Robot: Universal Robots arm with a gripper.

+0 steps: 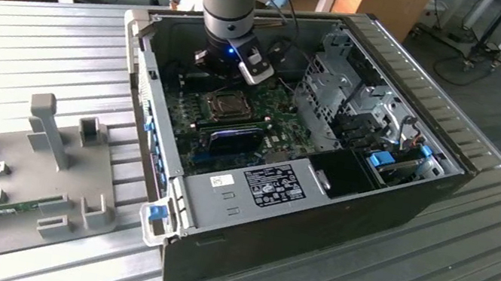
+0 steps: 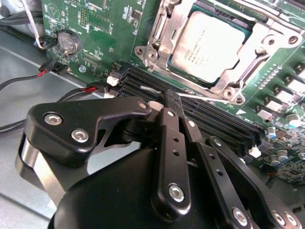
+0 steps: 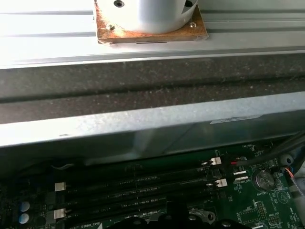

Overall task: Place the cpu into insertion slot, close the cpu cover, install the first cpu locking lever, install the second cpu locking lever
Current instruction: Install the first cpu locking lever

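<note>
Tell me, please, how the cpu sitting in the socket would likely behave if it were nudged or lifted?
The cpu looks flat, rigid and metal-topped, so probably stiff and slippery. It seems small and thin, hence likely light. The cpu cover lies over its edges, so a nudge likely won't shift it.

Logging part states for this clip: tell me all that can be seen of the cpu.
The cpu is a flat square chip with a pale silvery metal top bearing faint print. It lies flat in the insertion slot on the green motherboard. The cpu cover, a silvery frame, lies around it, overlapping its edges. The gripper hovers apart from it.
</note>
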